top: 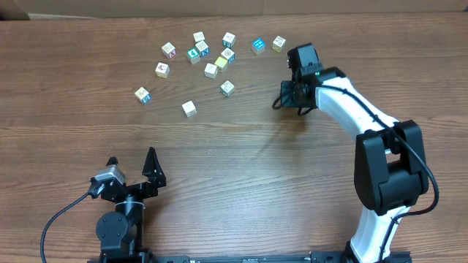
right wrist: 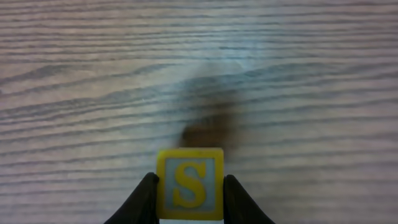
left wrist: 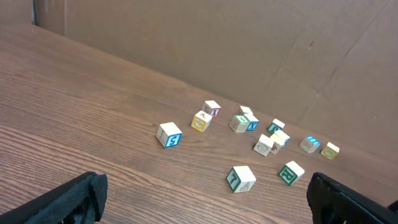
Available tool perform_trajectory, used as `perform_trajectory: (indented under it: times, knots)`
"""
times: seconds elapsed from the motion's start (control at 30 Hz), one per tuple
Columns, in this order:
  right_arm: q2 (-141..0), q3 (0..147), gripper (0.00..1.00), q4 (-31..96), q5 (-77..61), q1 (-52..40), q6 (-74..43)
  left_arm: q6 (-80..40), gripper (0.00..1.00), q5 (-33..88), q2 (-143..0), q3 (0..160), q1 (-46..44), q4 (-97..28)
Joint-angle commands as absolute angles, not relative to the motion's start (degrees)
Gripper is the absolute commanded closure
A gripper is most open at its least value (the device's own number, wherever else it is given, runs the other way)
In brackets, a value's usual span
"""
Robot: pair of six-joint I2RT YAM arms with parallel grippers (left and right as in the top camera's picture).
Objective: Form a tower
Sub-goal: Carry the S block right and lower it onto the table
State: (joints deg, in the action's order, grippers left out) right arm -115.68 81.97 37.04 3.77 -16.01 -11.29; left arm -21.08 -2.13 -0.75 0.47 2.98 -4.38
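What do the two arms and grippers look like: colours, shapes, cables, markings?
The right arm has white rounded links between bulky black joint housings, with a small green light near the wrist. The right gripper is black with tapered fingers. The left arm is black with a grey motor block, a thin black cable looping off it, and the left gripper has pointed black fingers.

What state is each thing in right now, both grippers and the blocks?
Right gripper: shut on the S block.
S block: clamped between the fingers, letter face toward the wrist camera.
Left gripper: open, empty.
Loose cubes: lying scattered on the table, untouched.
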Motion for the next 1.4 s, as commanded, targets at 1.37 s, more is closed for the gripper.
perform_trajectory:
  times: [1.37]
  knots:
    - [-115.15,76.18,0.45,24.49,3.36,-16.05,-8.97,-21.43,0.00,-1.85,-0.27,0.27,2.81,-4.27]
